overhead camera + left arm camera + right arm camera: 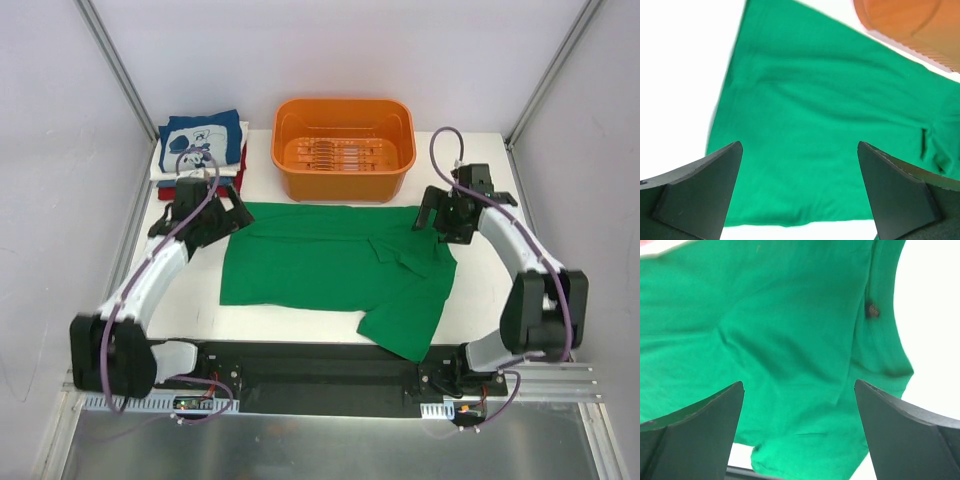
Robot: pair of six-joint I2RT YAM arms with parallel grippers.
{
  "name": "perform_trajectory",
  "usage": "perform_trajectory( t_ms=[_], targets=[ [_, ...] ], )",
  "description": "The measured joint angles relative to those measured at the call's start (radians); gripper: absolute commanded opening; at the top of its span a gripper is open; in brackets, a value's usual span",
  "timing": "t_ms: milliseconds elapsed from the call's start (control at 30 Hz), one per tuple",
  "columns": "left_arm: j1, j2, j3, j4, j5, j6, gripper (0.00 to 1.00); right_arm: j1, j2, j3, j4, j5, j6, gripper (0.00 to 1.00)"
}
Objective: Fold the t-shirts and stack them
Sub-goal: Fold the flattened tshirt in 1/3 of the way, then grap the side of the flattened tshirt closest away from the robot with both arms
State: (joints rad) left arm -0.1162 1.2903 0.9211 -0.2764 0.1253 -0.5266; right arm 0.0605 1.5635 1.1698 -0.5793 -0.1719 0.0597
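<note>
Already a stack [203, 148] sat folded; the green shirt [320, 268] lay apparently unfolded beneath left gripper [800, 148] and right gripper [799, 386], jaws wide, empty.

green t-shirt [330, 265]: spread flat, table centre, sleeve folded | folded t-shirts [202, 145]: stacked, far-left corner, navy print on top

The left hand [800, 146] is hanging over the green t-shirt [815, 115], its two dark fingers [705, 185] standing wide apart and gripping nothing. The shirt is lying spread and lightly wrinkled across the white counter [680, 75], and the orange tub [905, 20] is peeking in at the top right corner.
</note>
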Motion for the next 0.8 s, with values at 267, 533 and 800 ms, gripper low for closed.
perform_trajectory(
  t_ms=[267, 533, 800],
  targets=[
    [0.0, -0.476, -0.39, -0.127, -0.106, -0.182, 0.88, 0.167, -0.344, -0.303, -0.01, 0.065, 0.031, 0.96],
    [0.0, -0.579, -0.539, -0.231, -0.172, -0.301, 0.57, 0.219, -0.479, -0.372, -0.067, 0.145, 0.059, 0.96],
    [0.0, -0.473, -0.549, -0.231, -0.206, -0.339, 0.43, 0.219, -0.497, -0.376, -0.091, 0.193, 0.065, 0.96]
  ],
)
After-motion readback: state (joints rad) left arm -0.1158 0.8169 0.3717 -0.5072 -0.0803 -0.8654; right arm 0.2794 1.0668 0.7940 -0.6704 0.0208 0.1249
